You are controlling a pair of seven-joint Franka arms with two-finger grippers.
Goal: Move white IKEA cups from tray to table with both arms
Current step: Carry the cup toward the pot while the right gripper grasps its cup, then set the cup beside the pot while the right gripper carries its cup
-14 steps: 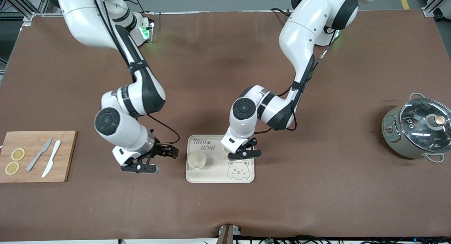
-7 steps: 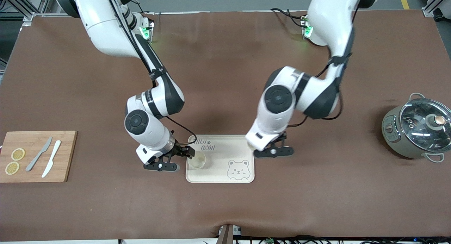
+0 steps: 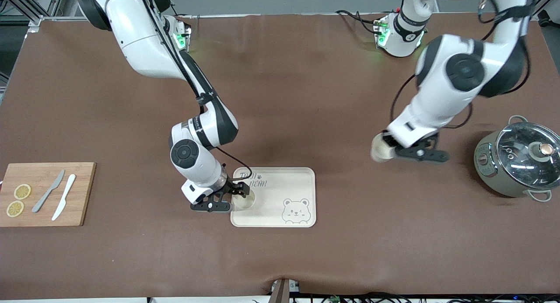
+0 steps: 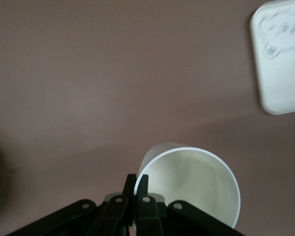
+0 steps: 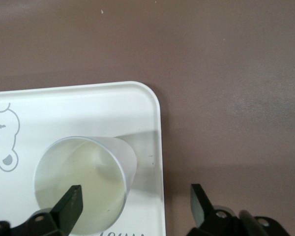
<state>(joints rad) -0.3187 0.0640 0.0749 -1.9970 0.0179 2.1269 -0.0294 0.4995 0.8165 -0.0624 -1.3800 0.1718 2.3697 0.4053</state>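
My left claw (image 3: 396,152) hangs over bare brown table (image 3: 280,259) between the bear-printed tray (image 3: 302,180) and the steel pot (image 3: 518,163), pinching the rim of one white cup (image 3: 379,151) and carrying it clear of the surface. In the left wrist view my fingers (image 4: 136,186) are pressed together on the cup's wall (image 4: 187,182), one outside the rim and one inside, the cup's open mouth facing the camera; a corner of the tray (image 4: 280,69) shows well apart from it.

My right claw (image 3: 231,197) is down at the edge of the tray toward the right arm's end of the table, spread wide around the rim of the second white cup (image 3: 245,201). That cup stands upright on the tray, near the edge toward the right arm's end, just nearer the front camera than the printed lettering (image 3: 253,181). The right wrist view shows one finger (image 5: 71,204) over the cup's mouth (image 5: 83,189) and the other outside, off the tray's edge (image 5: 155,147) over the table; neither visibly touches the cup's wall.

A wooden cutting board (image 3: 83,193) at the right arm's end of the table carries two lemon slices (image 3: 18,200) and two knives (image 3: 56,195).
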